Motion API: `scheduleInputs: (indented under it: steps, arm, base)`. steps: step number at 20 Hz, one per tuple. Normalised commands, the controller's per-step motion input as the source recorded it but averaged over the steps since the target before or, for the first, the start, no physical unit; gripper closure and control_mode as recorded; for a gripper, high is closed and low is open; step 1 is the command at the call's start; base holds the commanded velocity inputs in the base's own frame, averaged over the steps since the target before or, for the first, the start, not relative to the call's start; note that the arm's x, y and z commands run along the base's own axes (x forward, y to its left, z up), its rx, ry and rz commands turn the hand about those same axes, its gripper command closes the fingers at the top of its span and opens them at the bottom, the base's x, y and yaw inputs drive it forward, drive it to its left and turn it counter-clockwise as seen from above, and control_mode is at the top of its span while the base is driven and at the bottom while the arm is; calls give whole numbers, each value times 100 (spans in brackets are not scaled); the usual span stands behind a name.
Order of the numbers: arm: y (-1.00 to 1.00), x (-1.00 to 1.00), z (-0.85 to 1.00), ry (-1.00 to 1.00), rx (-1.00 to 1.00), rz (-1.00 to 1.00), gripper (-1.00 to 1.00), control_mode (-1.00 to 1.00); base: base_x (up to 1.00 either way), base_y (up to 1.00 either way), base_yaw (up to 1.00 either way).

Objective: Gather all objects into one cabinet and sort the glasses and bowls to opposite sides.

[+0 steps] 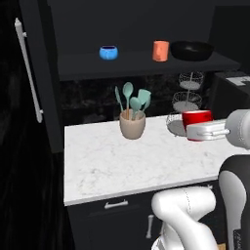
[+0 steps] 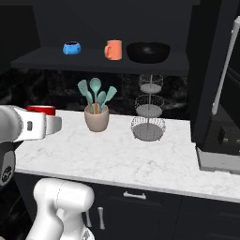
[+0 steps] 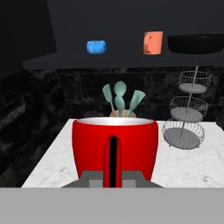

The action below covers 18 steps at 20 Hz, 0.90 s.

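No words, labels, brands, numbers or signs can be read anywhere in these pictures.
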Motion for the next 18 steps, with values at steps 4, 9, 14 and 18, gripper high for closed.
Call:
scheduleInputs:
  steps: [4, 9, 14, 18]
  arm:
    - [0, 0, 0, 0, 0, 0, 100, 100]
    - [0, 0, 0, 0, 0, 0, 100, 100]
    - [0, 0, 0, 0, 0, 0, 100, 100]
    - [34, 1, 45, -13, 0, 3, 100, -100]
  base:
    - [19, 1, 0]
    - [11, 0, 0]
    - [-8, 8, 2]
    - [0, 0, 0]
